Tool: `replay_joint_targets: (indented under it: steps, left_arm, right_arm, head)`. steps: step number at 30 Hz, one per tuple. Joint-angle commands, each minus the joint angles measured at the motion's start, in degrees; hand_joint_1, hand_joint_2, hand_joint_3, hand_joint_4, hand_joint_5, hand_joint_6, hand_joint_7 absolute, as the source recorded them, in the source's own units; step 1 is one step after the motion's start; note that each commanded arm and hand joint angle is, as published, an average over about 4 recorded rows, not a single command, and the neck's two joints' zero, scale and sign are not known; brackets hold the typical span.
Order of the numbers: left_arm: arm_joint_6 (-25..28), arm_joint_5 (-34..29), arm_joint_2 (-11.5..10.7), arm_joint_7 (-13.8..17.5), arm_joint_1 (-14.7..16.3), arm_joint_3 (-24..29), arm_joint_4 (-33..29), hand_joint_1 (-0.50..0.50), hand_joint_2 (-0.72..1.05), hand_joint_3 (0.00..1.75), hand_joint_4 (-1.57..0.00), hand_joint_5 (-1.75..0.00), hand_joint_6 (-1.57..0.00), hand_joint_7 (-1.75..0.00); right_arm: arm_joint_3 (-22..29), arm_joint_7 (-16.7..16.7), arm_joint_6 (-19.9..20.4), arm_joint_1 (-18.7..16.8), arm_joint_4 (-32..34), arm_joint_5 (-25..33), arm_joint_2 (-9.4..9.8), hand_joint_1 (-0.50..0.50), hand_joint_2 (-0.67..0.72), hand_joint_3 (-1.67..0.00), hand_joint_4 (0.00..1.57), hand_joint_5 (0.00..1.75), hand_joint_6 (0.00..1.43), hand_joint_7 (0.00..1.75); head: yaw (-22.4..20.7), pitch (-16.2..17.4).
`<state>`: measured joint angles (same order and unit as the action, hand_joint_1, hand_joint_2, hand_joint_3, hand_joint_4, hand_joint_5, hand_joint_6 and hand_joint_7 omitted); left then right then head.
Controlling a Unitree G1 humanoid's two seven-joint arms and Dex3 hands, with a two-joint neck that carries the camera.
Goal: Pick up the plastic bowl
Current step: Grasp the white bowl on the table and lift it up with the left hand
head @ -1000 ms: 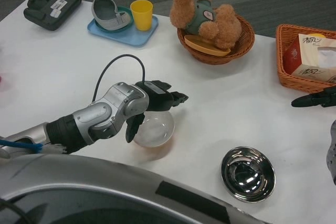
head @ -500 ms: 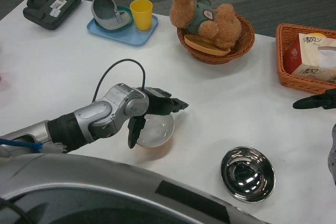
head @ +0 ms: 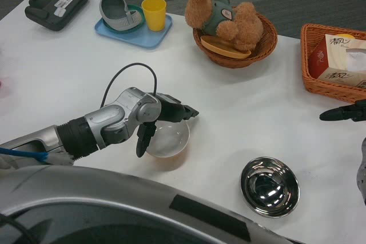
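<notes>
Head view: left hand fingers and thumb clasp the plastic bowl, its rim between them.

We found little that could be read. The tissue box in the orange wicker basket carried large printed characters in an East Asian script along its upper edge, but we could not make them out with any certainty. The black device at the far left corner of the table bore a white label with dark print, too small for us to read. The teddy bear wore a small round badge on its green top, and its marking was illegible.
</notes>
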<state>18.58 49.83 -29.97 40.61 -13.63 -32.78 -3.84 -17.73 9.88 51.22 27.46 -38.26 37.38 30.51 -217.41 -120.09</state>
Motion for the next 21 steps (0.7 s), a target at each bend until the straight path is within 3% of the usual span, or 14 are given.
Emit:
replay_joint_targets:
  steps: [1,13,21]
  left_arm:
    - [-0.8,0.0,0.0,0.3,-0.2,-0.1,2.4,-0.48,0.25,0.00,0.00,0.00,0.00,0.00]
    - [-0.8,-4.2,-1.6,0.4,-2.3,-3.5,5.6,-0.50,0.52,0.00,0.00,0.00,0.00,0.00]
    - [-0.9,-4.4,-1.6,0.4,-2.3,-3.9,6.0,-0.50,0.58,0.00,0.00,0.00,0.00,0.00]
  right_arm:
    - [0.2,0.1,0.5,-0.5,0.5,0.2,0.14,-0.46,0.72,0.00,0.00,0.00,0.00,0.00]
    - [0.3,0.1,0.5,-0.5,0.4,0.3,0.07,-0.46,0.72,0.00,0.00,0.00,0.00,0.00]
    - [0.3,0.1,0.5,-0.5,0.4,0.3,0.16,-0.46,0.72,0.00,0.00,0.00,0.00,0.00]
  head:
    - [-0.1,0.3]
    - [-0.1,1.5]
    - [-0.2,1.6]
